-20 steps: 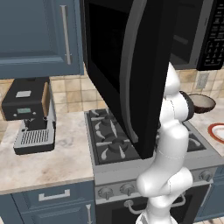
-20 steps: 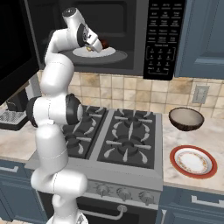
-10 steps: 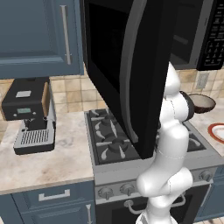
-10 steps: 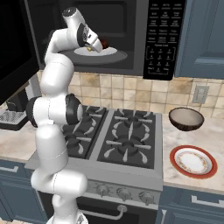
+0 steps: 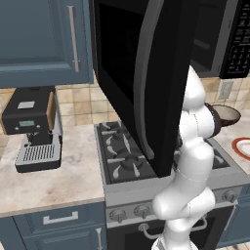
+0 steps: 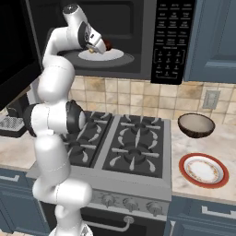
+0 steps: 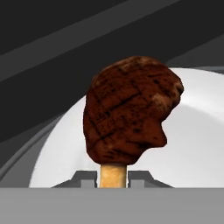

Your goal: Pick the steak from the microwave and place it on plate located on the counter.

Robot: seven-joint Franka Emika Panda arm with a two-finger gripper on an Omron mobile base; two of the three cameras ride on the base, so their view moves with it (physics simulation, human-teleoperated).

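The microwave [image 6: 175,41] hangs over the stove with its door [image 5: 141,73] swung wide open. Inside, my gripper [image 6: 100,48] reaches over the white turntable dish [image 6: 115,55]. The steak [image 7: 131,109], dark brown-red with a pale bone stub, stands upright in the hand view, and its bone sits between my gripper's [image 7: 113,177] two tips. The jaws are shut on the bone. In the right base view the steak [image 6: 107,44] shows just past the hand, above the dish [image 7: 197,144]. The red-rimmed white plate [image 6: 203,169] lies on the counter [image 6: 221,138] right of the stove.
A dark brown bowl [image 6: 196,125] sits behind the plate. The gas stove top [image 6: 133,147] lies below the microwave. A black-and-silver coffee machine [image 5: 34,127] stands on the left counter [image 5: 49,180]. The open door blocks much of the left base view.
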